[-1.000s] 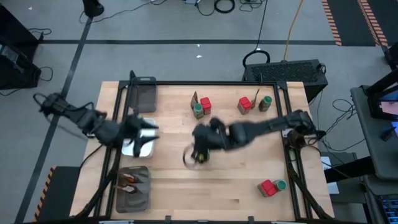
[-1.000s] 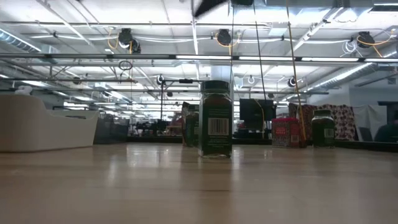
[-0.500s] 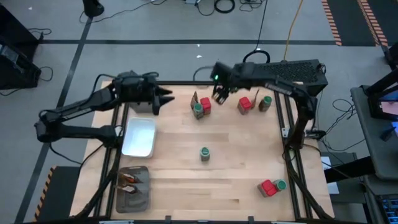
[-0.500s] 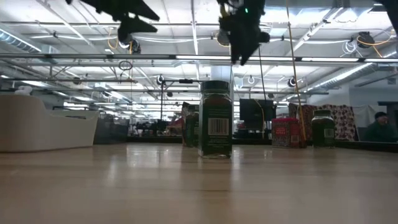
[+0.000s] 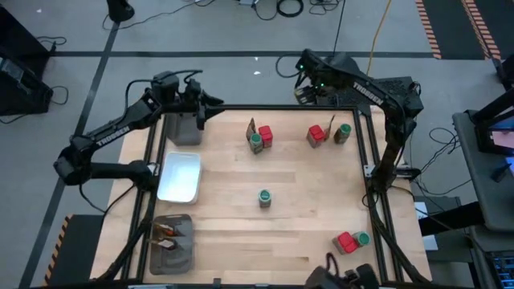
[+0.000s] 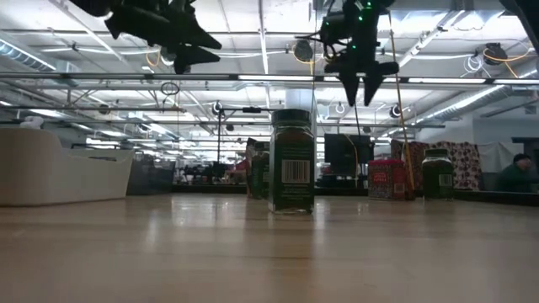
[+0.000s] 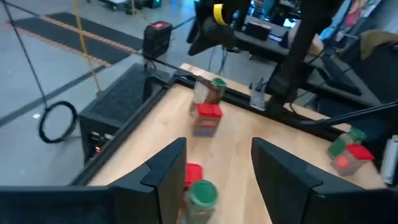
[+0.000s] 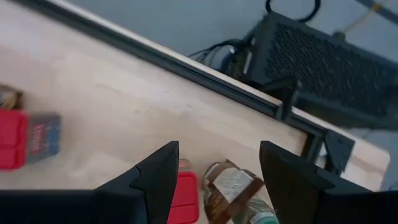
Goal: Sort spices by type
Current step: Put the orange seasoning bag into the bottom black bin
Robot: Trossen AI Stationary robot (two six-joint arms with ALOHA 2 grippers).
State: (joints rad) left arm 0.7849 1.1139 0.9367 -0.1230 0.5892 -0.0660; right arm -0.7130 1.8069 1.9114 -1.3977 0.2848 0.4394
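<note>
A green-lidded jar (image 5: pixel 263 197) (image 6: pixel 291 160) stands alone on its base mid-table. At the far side a sachet, a red box and a jar (image 5: pixel 259 136) stand close together. A second group has a red box (image 5: pixel 316 135) (image 8: pixel 181 199), a sachet and a jar (image 5: pixel 343 132). Near the right corner sit a red box and a jar (image 5: pixel 351 241). Brown sachets (image 5: pixel 165 233) lie in the near-left mesh tray. My left gripper (image 5: pixel 207 103) (image 7: pixel 214 180) hovers open, high over the far-left corner. My right gripper (image 5: pixel 305 87) (image 8: pixel 221 180) hangs open, high over the far edge.
A white dish (image 5: pixel 179 177) lies at the table's left side, with one grey mesh tray (image 5: pixel 185 124) at the far-left corner and another (image 5: pixel 183 250) at the near-left. A black frame rail (image 5: pixel 273 107) runs along the far edge. A seated person (image 6: pixel 514 172) shows in the room beyond.
Both arms have swung toward the far edge. The left gripper went from over the white dish to the far-left corner. The right gripper went from over the lone middle jar to the far edge. That jar has stayed upright in place.
</note>
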